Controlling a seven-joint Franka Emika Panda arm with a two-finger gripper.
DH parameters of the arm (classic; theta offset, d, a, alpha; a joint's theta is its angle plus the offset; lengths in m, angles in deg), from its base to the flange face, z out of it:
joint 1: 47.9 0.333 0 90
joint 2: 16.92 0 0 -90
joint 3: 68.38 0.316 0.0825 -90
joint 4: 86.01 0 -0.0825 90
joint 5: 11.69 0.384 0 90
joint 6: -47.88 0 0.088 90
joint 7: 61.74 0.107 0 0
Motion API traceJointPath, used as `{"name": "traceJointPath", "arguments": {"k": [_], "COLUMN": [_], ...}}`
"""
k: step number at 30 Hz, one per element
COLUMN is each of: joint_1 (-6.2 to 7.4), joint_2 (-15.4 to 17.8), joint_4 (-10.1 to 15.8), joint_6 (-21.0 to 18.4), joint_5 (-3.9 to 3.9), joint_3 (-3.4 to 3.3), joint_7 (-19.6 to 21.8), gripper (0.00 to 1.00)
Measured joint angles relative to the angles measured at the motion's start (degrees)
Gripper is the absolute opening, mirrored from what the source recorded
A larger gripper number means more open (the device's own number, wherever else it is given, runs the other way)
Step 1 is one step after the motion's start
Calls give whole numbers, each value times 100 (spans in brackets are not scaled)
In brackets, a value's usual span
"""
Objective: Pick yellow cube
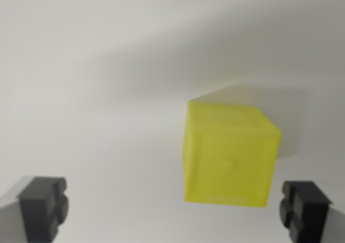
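Note:
A yellow cube [230,154] rests on a pale white surface, right of centre in the wrist view. My gripper [172,210] is open, its two dark fingertips standing wide apart at the bottom corners, one fingertip [44,206] at the wrist view's left and the other fingertip [303,208] at the right. The cube lies between the fingers' span but nearer the right one, and just beyond the fingertips. Nothing is held.
The white surface [91,81] fills the whole view, with soft grey shadows behind the cube. No other objects show.

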Motion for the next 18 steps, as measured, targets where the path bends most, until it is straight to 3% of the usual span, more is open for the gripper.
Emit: {"name": "traceJointPath", "arguments": {"k": [18], "joint_1": [-362], "joint_2": [-478], "joint_4": [440], "joint_6": [949], "joint_5": [4], "joint_3": [1], "joint_7": [34], "gripper": [100]}}
